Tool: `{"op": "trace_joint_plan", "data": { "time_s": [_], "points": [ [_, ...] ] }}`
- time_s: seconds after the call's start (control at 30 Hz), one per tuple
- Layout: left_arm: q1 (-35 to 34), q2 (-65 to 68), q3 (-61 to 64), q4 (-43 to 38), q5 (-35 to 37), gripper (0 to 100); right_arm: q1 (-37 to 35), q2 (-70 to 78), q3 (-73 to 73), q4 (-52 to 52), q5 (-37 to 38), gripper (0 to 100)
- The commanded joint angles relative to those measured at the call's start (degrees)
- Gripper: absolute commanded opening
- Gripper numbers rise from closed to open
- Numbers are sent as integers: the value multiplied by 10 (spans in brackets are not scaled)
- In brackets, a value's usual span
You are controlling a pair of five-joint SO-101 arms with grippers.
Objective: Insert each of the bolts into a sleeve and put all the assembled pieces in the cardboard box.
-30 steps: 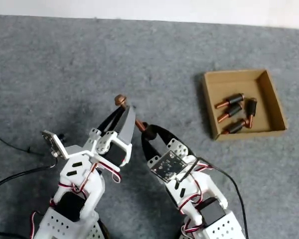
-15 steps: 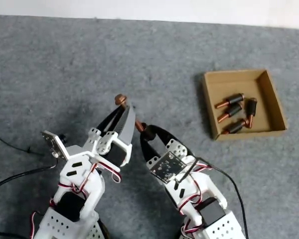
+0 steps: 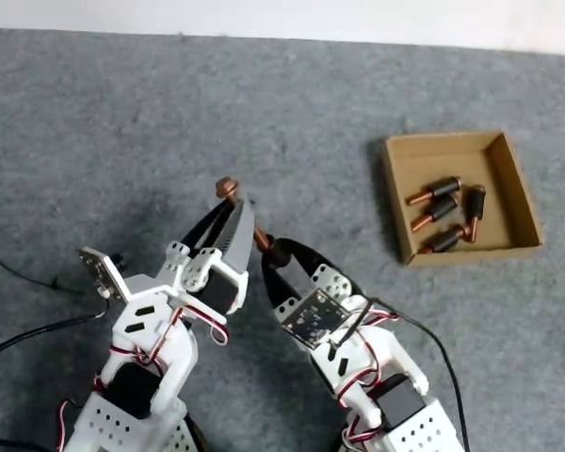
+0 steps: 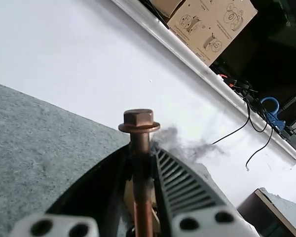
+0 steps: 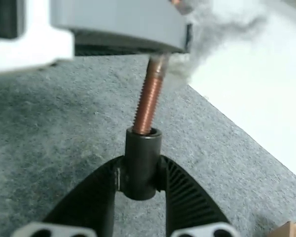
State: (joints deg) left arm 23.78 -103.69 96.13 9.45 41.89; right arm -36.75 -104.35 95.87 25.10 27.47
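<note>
My left gripper (image 3: 234, 215) is shut on a copper bolt (image 3: 228, 189), whose hex head (image 4: 138, 120) sticks out past the fingertips. The bolt's threaded end (image 5: 150, 101) sits in the mouth of a black sleeve (image 5: 140, 163). My right gripper (image 5: 139, 177) is shut on that sleeve (image 3: 278, 252), just right of the left gripper above the grey mat. At the right lies the cardboard box (image 3: 514, 193) with four assembled bolt-and-sleeve pieces (image 3: 441, 209) inside.
A grey felt mat (image 3: 122, 122) covers the table, with a white surface (image 3: 358, 19) beyond its far edge. A black cable tie (image 3: 28, 280) lies at the left near the left arm. Open mat lies between the grippers and the box.
The right gripper with its sleeve has edged slightly left. The left gripper has stayed still.
</note>
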Motion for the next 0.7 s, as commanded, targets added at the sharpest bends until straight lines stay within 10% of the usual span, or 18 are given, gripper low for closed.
{"op": "trace_joint_plan", "data": {
  "time_s": [0.0,0.67],
  "points": [
    [-2,-5,11,0,3,5,-12,-12,64,-29,3,4],
    [17,-5,11,35,-2,5,-8,-12,59,-31,3,4]
  ]
}}
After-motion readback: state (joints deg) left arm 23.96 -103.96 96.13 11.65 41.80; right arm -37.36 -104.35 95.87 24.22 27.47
